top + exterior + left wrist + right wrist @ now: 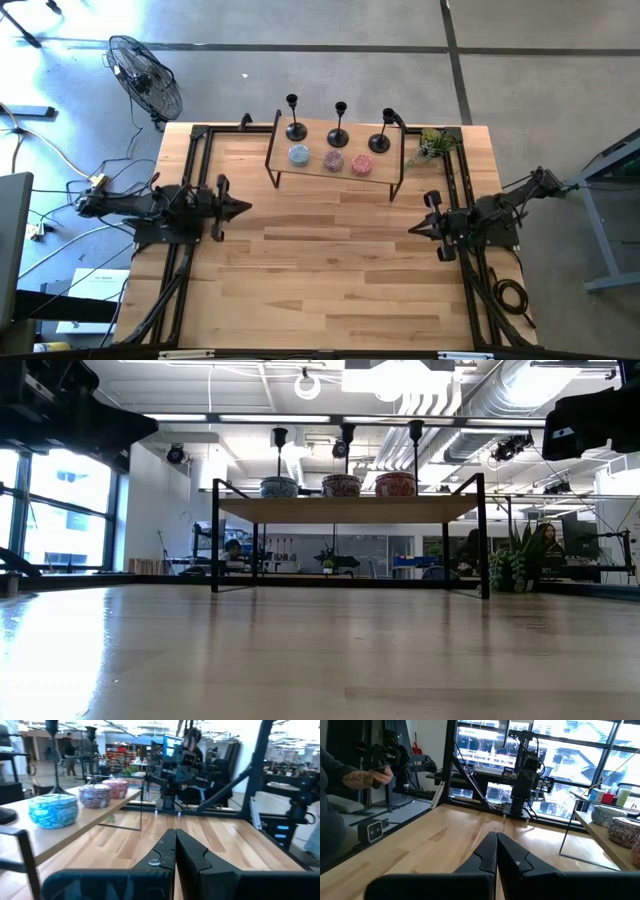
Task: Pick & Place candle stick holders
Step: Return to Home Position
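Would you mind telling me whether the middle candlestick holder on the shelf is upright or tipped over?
Upright. The middle candlestick holder stands on its base on the shelf, stem vertical in the low view.

Daylight from the windows (60, 510) throws bright glare across the table (60, 660).

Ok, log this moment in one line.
candle stick holders: three on shelf | left claw: shut, empty, table's left | right claw: shut, empty, table's right
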You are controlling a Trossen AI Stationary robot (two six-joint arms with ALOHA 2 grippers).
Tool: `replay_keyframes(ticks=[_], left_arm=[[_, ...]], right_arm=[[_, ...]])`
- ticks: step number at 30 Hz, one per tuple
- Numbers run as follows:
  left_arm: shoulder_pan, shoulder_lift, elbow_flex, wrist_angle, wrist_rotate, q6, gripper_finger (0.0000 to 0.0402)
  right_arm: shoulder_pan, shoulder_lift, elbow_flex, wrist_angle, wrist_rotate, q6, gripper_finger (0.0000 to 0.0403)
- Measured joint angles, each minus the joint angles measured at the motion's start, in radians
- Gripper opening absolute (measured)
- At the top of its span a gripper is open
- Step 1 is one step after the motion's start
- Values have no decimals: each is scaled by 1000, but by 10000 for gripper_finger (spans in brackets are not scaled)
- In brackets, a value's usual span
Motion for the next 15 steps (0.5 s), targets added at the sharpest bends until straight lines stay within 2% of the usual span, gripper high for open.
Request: replay_keyframes(ticks=[8, 15], left_arm=[[87, 0, 0, -2, 70, -3, 0], [96, 7, 0, -51, 39, -3, 0]], right_arm=[[0, 0, 0, -2, -2, 4, 0], [0, 6, 0, -2, 8, 1, 0]])
